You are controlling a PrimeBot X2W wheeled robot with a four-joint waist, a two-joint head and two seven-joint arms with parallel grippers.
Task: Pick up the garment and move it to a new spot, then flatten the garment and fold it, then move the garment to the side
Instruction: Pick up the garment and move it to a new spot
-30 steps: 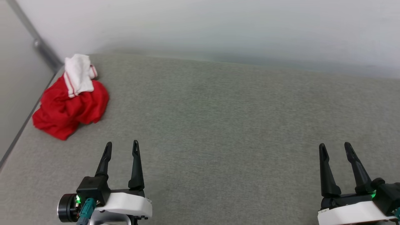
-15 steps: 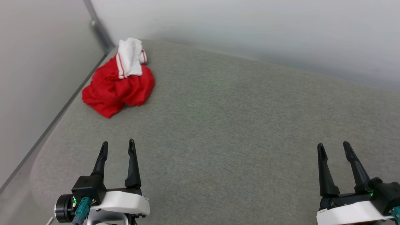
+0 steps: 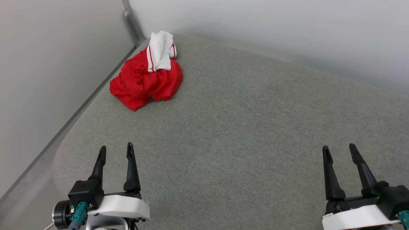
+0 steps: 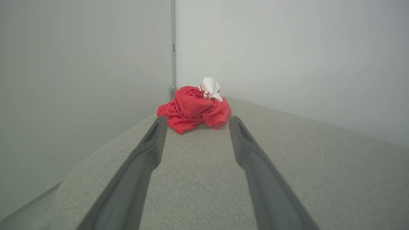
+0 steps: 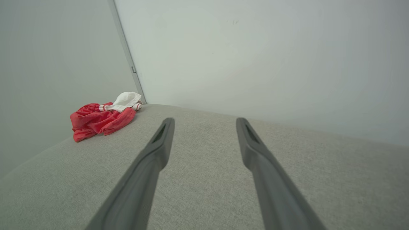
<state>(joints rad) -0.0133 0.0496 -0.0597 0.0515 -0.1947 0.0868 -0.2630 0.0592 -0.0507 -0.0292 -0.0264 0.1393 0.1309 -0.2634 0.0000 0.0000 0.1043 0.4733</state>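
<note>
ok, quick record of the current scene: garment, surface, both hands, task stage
garment: crumpled red heap with a white sleeve on top, at the far left corner of the surface
surface: grey fabric, flat
left hand: open, empty, near edge, fingers aimed toward the garment, well apart from it
right hand: open, empty, near edge, farther from the garment
stage: pick-up not yet begun

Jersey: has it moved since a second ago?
No. The jersey lies by the same corner strip as before; the whole head view shifted, so the camera turned.
</note>
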